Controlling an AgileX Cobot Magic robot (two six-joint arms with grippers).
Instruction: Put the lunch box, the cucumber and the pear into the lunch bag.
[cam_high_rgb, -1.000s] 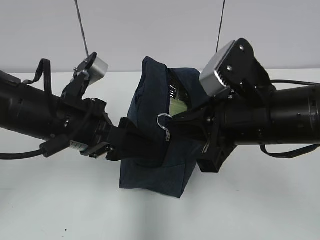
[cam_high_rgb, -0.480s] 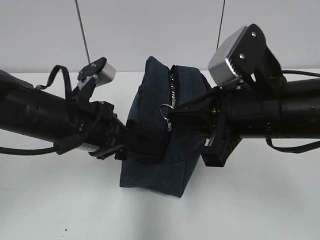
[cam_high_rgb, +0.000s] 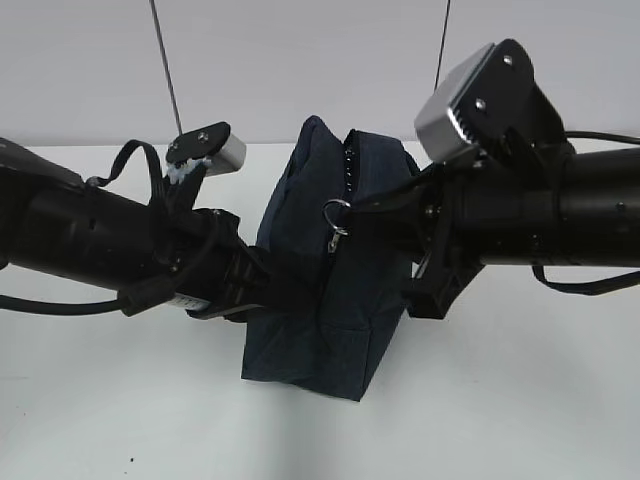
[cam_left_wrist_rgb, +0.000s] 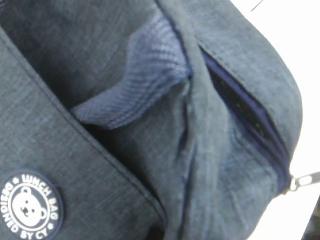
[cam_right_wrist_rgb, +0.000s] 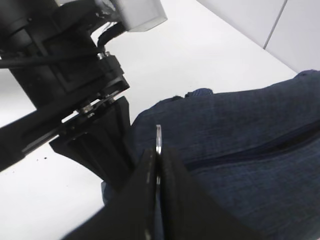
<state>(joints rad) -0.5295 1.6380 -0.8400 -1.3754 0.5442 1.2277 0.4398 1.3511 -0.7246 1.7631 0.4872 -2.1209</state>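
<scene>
A dark navy lunch bag (cam_high_rgb: 330, 280) stands upright on a white table (cam_high_rgb: 500, 400) at the centre of the exterior view, its zipper (cam_high_rgb: 349, 175) running up the top. From the right, the right gripper (cam_right_wrist_rgb: 156, 172) pinches the metal ring pull (cam_high_rgb: 337, 211). From the left, the left gripper (cam_high_rgb: 262, 290) is pressed together against the bag's side, though whether it grips fabric cannot be told.

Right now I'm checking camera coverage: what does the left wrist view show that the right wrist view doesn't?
Only the left wrist view shows the round bear badge reading LUNCH BAG and a ribbed strap handle. Only the right wrist view shows the right gripper shut on the metal ring pull, the left arm and the white table. Both show the lunch bag with its zipper still open.
</scene>
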